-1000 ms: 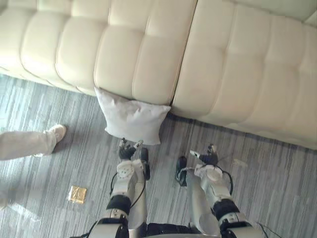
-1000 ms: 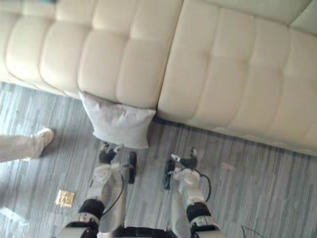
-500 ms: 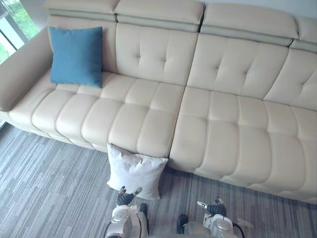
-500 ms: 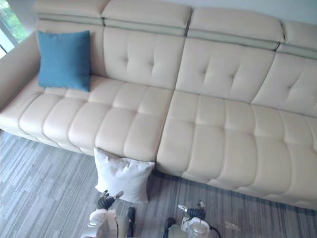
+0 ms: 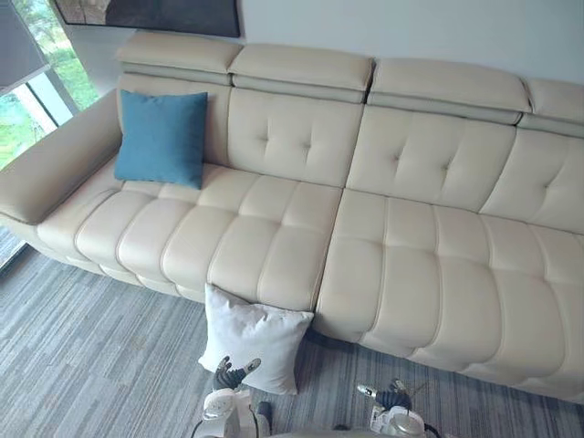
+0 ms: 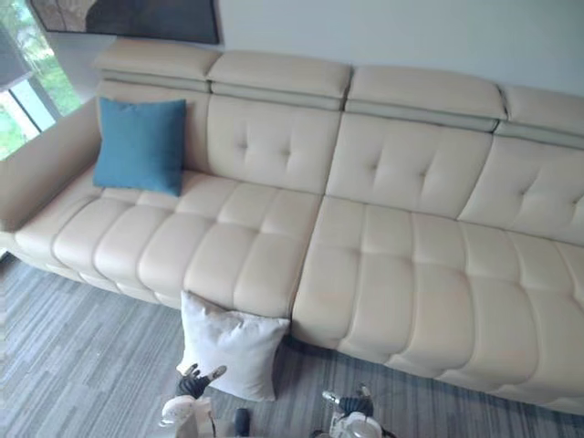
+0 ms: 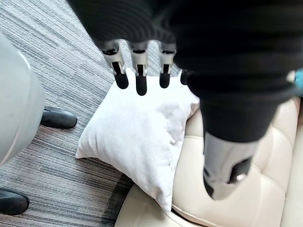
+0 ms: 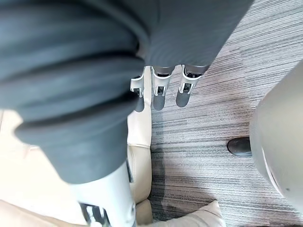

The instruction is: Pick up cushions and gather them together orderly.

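Note:
A white cushion [image 5: 255,337] stands on the grey carpet, leaning against the front of the cream sofa [image 5: 411,265]. A blue cushion [image 5: 163,137] leans upright against the sofa's backrest near its left armrest. My left hand [image 5: 229,375] hangs just in front of the white cushion's lower edge, open, fingers [image 7: 138,72] straight and apart from the white cushion [image 7: 137,137]. My right hand [image 5: 387,399] hovers over the carpet to the right, also open, with its fingers [image 8: 162,91] relaxed and holding nothing. A corner of the white cushion [image 8: 201,219] shows beside it.
The sofa spans the whole width, its long seat bare right of the blue cushion. A window [image 5: 32,87] is at the far left and a dark framed picture [image 5: 155,14] hangs on the wall. Striped carpet [image 5: 82,365] lies before the sofa.
The camera has tilted upward, so the whole sofa, the blue cushion and the wall have come into view. A person's leg seen at the left earlier is gone. Both hands have risen a little, still open.

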Motion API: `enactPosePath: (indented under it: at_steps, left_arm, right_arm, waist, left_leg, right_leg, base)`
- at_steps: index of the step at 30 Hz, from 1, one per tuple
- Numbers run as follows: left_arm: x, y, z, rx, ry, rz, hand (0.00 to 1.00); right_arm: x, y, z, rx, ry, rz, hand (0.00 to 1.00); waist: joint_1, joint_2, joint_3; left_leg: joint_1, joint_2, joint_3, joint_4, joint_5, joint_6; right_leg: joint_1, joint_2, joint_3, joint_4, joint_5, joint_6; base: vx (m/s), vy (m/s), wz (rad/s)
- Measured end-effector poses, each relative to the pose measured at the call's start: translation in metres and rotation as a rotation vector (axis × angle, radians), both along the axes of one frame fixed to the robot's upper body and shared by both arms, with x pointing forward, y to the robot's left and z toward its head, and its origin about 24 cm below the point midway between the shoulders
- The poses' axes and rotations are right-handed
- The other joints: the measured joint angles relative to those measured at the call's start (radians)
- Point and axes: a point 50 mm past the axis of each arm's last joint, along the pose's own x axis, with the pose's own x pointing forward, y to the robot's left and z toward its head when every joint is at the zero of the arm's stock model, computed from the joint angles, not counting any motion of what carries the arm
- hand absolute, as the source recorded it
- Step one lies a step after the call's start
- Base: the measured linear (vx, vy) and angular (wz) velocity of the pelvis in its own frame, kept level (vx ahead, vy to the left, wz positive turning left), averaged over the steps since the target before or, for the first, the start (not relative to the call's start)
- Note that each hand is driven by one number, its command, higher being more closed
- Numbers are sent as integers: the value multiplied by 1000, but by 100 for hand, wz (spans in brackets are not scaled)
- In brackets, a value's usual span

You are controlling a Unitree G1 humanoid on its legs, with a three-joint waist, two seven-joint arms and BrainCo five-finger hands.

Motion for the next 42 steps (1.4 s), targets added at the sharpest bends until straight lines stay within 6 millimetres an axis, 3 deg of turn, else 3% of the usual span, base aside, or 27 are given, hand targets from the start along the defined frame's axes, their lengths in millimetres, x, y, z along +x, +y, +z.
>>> enactPosePath:
  at_steps: [4, 5, 6, 7, 8, 10, 11, 14, 16, 17, 18, 19, 20, 21, 22, 25, 27, 30, 32, 34, 35, 37, 38, 39, 40, 41, 42]
  left_arm:
    - [8, -2, 5, 8, -36, -19, 0]
    - [10, -1, 6, 9, -41, -14, 0]
    - [8, 0, 5, 10, -35, -11, 0]
    - [8, 0, 5, 12, -33, -13, 0]
    - [7, 0, 4, 17, -29, -26, 0]
    - [4, -2, 3, 18, -20, -38, 0]
    - [4, -3, 2, 20, -9, -54, 0]
    - [-2, 10, -2, 100, 32, -184, 0]
    - [0, 13, -1, 115, 30, -221, 0]
    - [1, 14, 0, 116, 25, -219, 0]
    - [1, 16, 0, 120, 23, -218, 0]
    - [-1, 18, 0, 122, 29, -214, 0]
    - [-1, 21, 0, 126, 32, -212, 0]
    - [-3, 23, -1, 124, 36, -201, 0]
    - [-4, 26, -1, 116, 37, -176, 0]
    - [-5, 28, -1, 113, 36, -158, 0]
    - [-5, 27, -1, 104, 39, -144, 0]
    - [-5, 18, -2, 77, 35, -135, 0]
    - [-1, 18, 0, 79, 18, -133, 0]
    - [2, 20, 3, 74, -3, -97, 0]
    - [3, 17, 3, 58, -9, -80, 0]
    - [4, 18, 3, 42, -15, -44, 0]
    - [4, 16, 3, 33, -12, -37, 0]
    - [2, 11, 1, 15, -5, -28, 0]
    - [3, 11, 1, 10, -4, -18, 0]
    - [4, 12, 1, 13, -5, -20, 0]
    - [6, 13, 2, 16, -10, -21, 0]
  right_arm:
    - [9, -5, 3, -19, -18, 4, 0]
    - [12, -5, 4, -20, -23, 1, 0]
    - [14, -5, 5, -20, -32, -6, 0]
    - [14, -7, 5, -21, -31, -18, 0]
    - [11, -10, 5, -24, -24, -36, 0]
    - [7, -13, 4, -31, -20, -40, 0]
    - [6, -14, 3, -31, -9, -37, 0]
    - [3, -4, -1, 0, 22, -22, 0]
    - [1, -9, -4, -18, 51, -4, 0]
    - [5, -10, -3, -25, 47, 11, 0]
    - [10, -10, 0, -26, 29, 17, 0]
    - [13, -13, 1, -35, 13, 24, 0]
    - [14, -13, 2, -36, 8, 24, 0]
    - [12, -9, 1, -27, 7, 27, 0]
    - [10, -5, 0, -17, 9, 25, 0]
    - [9, -3, 0, -11, 10, 24, 0]
    - [9, -3, -1, -8, 11, 21, 0]
    - [5, -9, -1, -8, 15, -24, 0]
    - [4, -10, -2, -7, 15, -35, 0]
    - [3, -9, -2, 5, 17, -47, 0]
    - [3, -8, -2, 13, 18, -55, 0]
    - [5, -8, -2, 15, 10, -62, 0]
    - [6, -9, -1, 13, 9, -64, 0]
    - [8, -10, 0, 6, -2, -68, 0]
    - [9, -9, 1, 8, -8, -69, 0]
    - [9, -7, 1, 11, -11, -69, 0]
    - [10, 0, 1, 27, -10, -64, 0]
  waist:
    - [-1, 12, 7]
    - [-2, 13, 13]
    - [-11, 12, 16]
    - [-23, 0, 24]
    - [-36, -5, 27]
    - [-38, 3, 25]
    - [-38, 14, 22]
    - [-51, -16, 0]
    - [-55, -26, 19]
    - [-50, -22, 39]
    - [-51, -12, 55]
    - [-54, -8, 61]
    - [-56, -6, 65]
    - [-58, -17, 60]
    - [-57, -31, 53]
    - [-59, -47, 56]
    - [-65, -57, 49]
    - [-68, -16, 37]
    - [-70, -3, 37]
    - [-44, 8, 41]
    - [-30, 12, 44]
    - [-31, 15, 47]
    - [-32, 19, 46]
    - [-32, 35, 41]
    - [-27, 36, 43]
    - [-28, 20, 43]
    - [-27, 1, 46]
  left_leg:
    - [-156, -33, -76, 75, 15, 12]
    - [-165, -21, -30, 63, 1, 20]
    - [-167, 11, 84, 62, -6, 21]
    - [-163, 37, 198, 96, -18, 39]
    - [-137, 98, 348, 211, -49, 64]
    - [-106, 145, 411, 255, -105, 36]
    - [-98, 127, 402, 248, -137, 0]
    - [-64, 25, 375, 92, -68, 35]
    - [-56, -25, 359, 68, -72, 49]
    - [-37, -33, 356, 67, -87, 65]
    - [-17, -33, 347, 65, -92, 73]
    - [2, -25, 338, 62, -95, 77]
    - [13, -20, 318, 61, -101, 78]
    - [22, -19, 291, 57, -105, 78]
    - [35, -20, 280, 42, -104, 78]
    - [70, -37, 260, 26, -106, 76]
    - [68, -54, 235, 47, -124, 61]
    - [23, -13, 209, 159, -168, 43]
    - [-74, 58, 204, 428, -216, 18]
    - [-165, 127, 202, 677, -228, 17]
    - [-182, 151, 194, 715, -251, 3]
    - [-195, 171, 153, 647, -268, -4]
    - [-191, 170, 124, 595, -264, -6]
    - [-168, 162, 54, 448, -204, -16]
    - [-134, 127, -10, 391, -214, -75]
    - [-121, 100, -27, 377, -211, -77]
    - [-123, 41, -102, 393, -211, -77]
  right_leg:
    - [-92, -56, -129, 109, -34, 1]
    - [-99, -70, -146, 116, -33, 1]
    - [-96, -95, -180, 125, -33, 1]
    - [-83, -131, -219, 138, -34, 2]
    - [-55, -193, -269, 172, -36, 5]
    - [-30, -214, -281, 181, -46, 31]
    - [-25, -219, -261, 171, -54, 67]
    - [-11, -216, -190, 63, -14, 52]
    - [-13, -251, -173, 95, -3, 55]
    - [-26, -272, -156, 172, 6, 41]
    - [-59, -280, -129, 273, 21, -15]
    - [-108, -270, -68, 389, 32, -75]
    - [-144, -236, -4, 455, 15, -68]
    - [-174, -167, 54, 514, -24, -30]
    - [-191, -113, 70, 523, -55, -22]
    - [-206, -27, 32, 430, -84, -37]
    - [-183, -15, 32, 336, -94, -60]
    - [-117, 16, -11, 244, -116, -68]
    - [-62, 55, -31, 209, -106, -66]
    - [-21, 89, -7, 199, -109, -75]
    - [-9, 92, 9, 201, -117, -85]
    - [-9, 87, 44, 209, -121, -78]
    - [-10, 85, 59, 212, -125, -71]
    - [-19, 88, 86, 224, -138, -48]
    - [-38, 83, 129, 237, -154, -24]
    - [-44, 69, 156, 234, -155, -21]
    - [-45, 51, 220, 218, -165, -3]
  base:
    - [-75, 38, 89]
    - [-55, 66, 77]
    - [-48, 90, 84]
    - [-8, 174, 108]
    - [16, 205, 81]
    - [13, 203, 44]
    - [-27, 262, 22]
    - [-5, 201, 40]
    - [27, 170, 46]
    - [19, 157, 8]
    - [2, 176, 10]
    - [5, 131, 22]
    - [33, 60, 43]
    - [64, -10, 56]
    - [99, -58, 58]
    - [124, -77, 40]
    - [199, -99, 31]
    - [241, -87, 33]
    - [235, -69, 24]
    - [182, 34, -45]
    - [139, 64, -74]
    - [155, 114, -63]
    - [203, 204, -63]
    - [149, 247, -59]
    - [111, 245, -49]
    - [112, 295, -34]
    - [99, 234, -31]
